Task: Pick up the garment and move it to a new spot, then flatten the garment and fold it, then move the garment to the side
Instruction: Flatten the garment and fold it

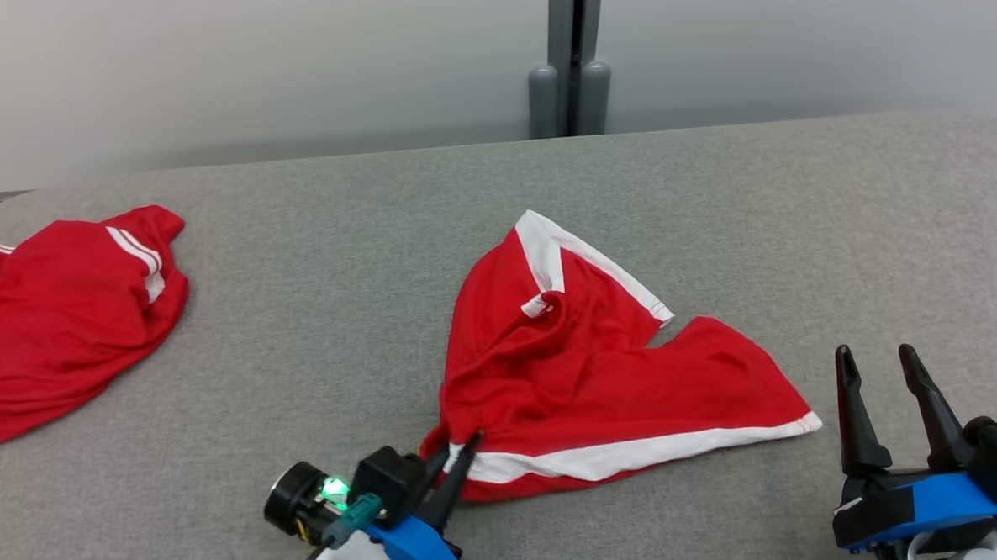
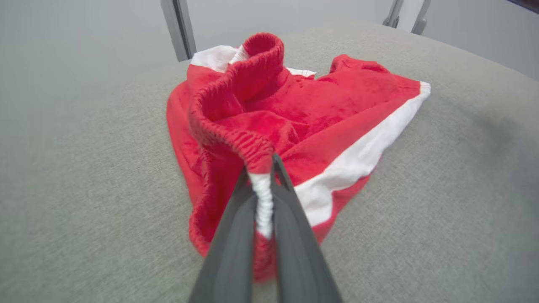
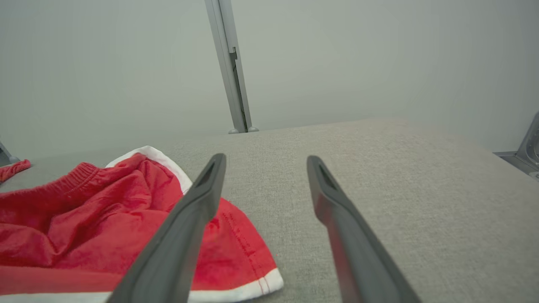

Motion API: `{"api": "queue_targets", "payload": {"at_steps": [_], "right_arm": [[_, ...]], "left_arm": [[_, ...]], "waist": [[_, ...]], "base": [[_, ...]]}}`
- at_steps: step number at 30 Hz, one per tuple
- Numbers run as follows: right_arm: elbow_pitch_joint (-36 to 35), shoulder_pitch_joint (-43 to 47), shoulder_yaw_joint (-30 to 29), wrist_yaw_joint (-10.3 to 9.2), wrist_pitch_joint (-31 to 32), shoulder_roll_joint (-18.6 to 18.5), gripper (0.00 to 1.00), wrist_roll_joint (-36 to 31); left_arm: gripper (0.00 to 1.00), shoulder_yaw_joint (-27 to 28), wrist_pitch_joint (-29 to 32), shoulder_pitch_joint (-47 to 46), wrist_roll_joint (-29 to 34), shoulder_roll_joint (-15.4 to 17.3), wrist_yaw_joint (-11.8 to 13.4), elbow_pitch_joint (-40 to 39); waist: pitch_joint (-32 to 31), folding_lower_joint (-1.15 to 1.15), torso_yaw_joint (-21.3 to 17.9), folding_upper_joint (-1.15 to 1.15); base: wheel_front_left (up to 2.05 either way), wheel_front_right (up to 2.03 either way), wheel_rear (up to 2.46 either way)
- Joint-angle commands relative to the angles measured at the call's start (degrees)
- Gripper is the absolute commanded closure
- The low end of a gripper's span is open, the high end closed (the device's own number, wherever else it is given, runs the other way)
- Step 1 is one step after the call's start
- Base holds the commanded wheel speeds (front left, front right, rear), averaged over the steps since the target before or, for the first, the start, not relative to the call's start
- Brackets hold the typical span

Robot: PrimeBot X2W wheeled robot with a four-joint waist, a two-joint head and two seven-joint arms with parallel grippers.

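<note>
We have the left claw [image 1: 458,452] shut tight on the garment [image 1: 587,377] at its near-left corner, pinching the elastic waistband [image 2: 236,130] (a white stretch of it sits right between the fingers in the left wrist view). The garment, red with white trim, lies crumpled mid-way across the grey surface [image 1: 338,262] in front of us. Our right claw [image 1: 874,354] stands wide and holds nothing, near the garment's near-right corner but apart from it; a second red garment [image 1: 54,325] lies far left.
</note>
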Motion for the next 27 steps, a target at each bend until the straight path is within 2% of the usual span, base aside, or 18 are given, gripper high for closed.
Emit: {"api": "queue_targets", "payload": {"at_steps": [1, 10, 11, 12, 13, 21, 27], "right_arm": [[0.5, -0.2, -0.1, 0.01, -0.2, -0.1, 0.00, -0.3], [2.4, -0.3, -0.1, 0.01, -0.2, 0.0, 0.00, -0.9], [2.5, -0.4, -0.2, 0.01, -0.2, -0.1, 0.00, -1.0], [2.5, -0.4, -0.2, 0.01, -0.2, -0.1, 0.00, -1.0], [2.7, -0.5, -0.1, 0.01, -0.2, -0.1, 0.00, -1.0], [3.3, 0.3, 0.1, 0.01, -0.2, -0.1, 0.00, -1.2], [2.9, 0.9, 0.9, 0.01, -0.2, -0.1, 0.00, -1.6]], "left_arm": [[1.00, 1.4, -1.0, 0.7, -1.0, 0.5, 1.0, 0.2], [1.00, 3.0, -2.2, 4.9, -4.3, 0.8, 2.2, 3.2], [0.69, 2.9, -2.4, 5.2, -4.3, 0.6, 2.3, 3.8], [0.69, 2.9, -2.4, 5.2, -4.3, 0.6, 2.3, 3.8], [0.00, 3.0, -2.8, 5.4, -4.5, 0.4, 2.4, 4.2], [0.00, 6.1, -5.8, 5.5, -4.3, -2.1, 3.2, 1.6], [0.00, 12.9, -5.9, 8.1, -1.9, -2.8, 4.7, -5.9]], "waist": [[0.0, 0.00, 0.8, 0.00], [-0.3, 0.00, 3.0, 0.00], [-0.4, 0.00, 3.2, 0.00], [-0.4, 0.00, 3.2, 0.00], [-0.5, 0.00, 3.3, 0.00], [-2.3, 0.00, 4.0, 0.00], [-3.5, 0.00, 3.9, 0.00]], "base": [[0.00, 0.00, 0.00], [0.00, 0.00, 0.00], [0.00, 0.00, 0.00], [0.00, 0.00, 0.00], [0.00, 0.00, 0.00], [0.00, 0.00, 0.00], [0.00, 0.00, 0.00]]}}
